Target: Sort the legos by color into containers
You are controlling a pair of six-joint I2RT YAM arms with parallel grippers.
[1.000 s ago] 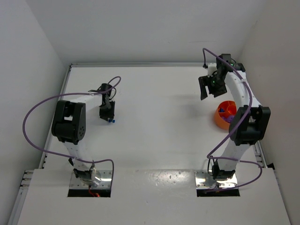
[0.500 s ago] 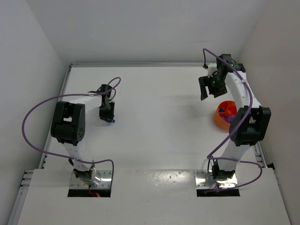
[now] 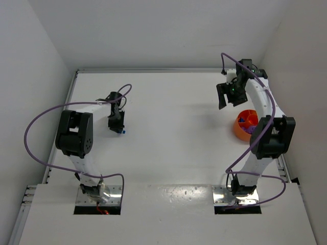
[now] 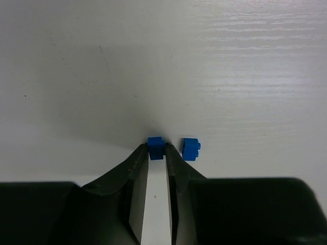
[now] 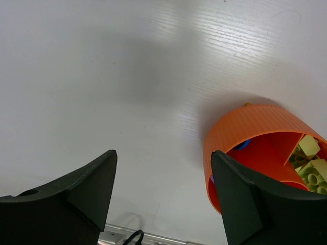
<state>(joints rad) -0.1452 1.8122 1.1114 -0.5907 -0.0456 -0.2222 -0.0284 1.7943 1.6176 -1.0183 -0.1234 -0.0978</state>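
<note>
- Lies flat on the table (image 4: 214, 61), far left of the work area: one blue brick (image 4: 155, 142), caught at the very tips of the left claw (image 4: 156, 149) and touched on both sides.
- Narrowed onto it through the last second, going from a loose straddle to what looks like a pinch. Cannot yet call the hold firm.
- Shows no lift so far; seems to rest on the surface even now.
- Leaves a second blue brick (image 4: 191, 148) just beside the right-hand finger, apart from it and untouched.
- From overhead, no visible shift of either arm across that second. Only the closing changed.
- Means, as a judgement, the grasp of this piece is all but made. Next calls for a straight rise, then a carry across to the orange tub (image 3: 245, 124), well apart on the right side.
- Already holds lime green bricks (image 5: 311, 166) in one compartment, plus a glimpse of blue (image 5: 243, 144) near the wall of another. Probably the place for this one.
- Hangs near that tub, spread wide with nothing between the fingers: the right claw (image 5: 163, 155).
- Risks a slip or twist from so shallow a hold at the tips. Could also nudge the neighbouring piece on the way up.
</note>
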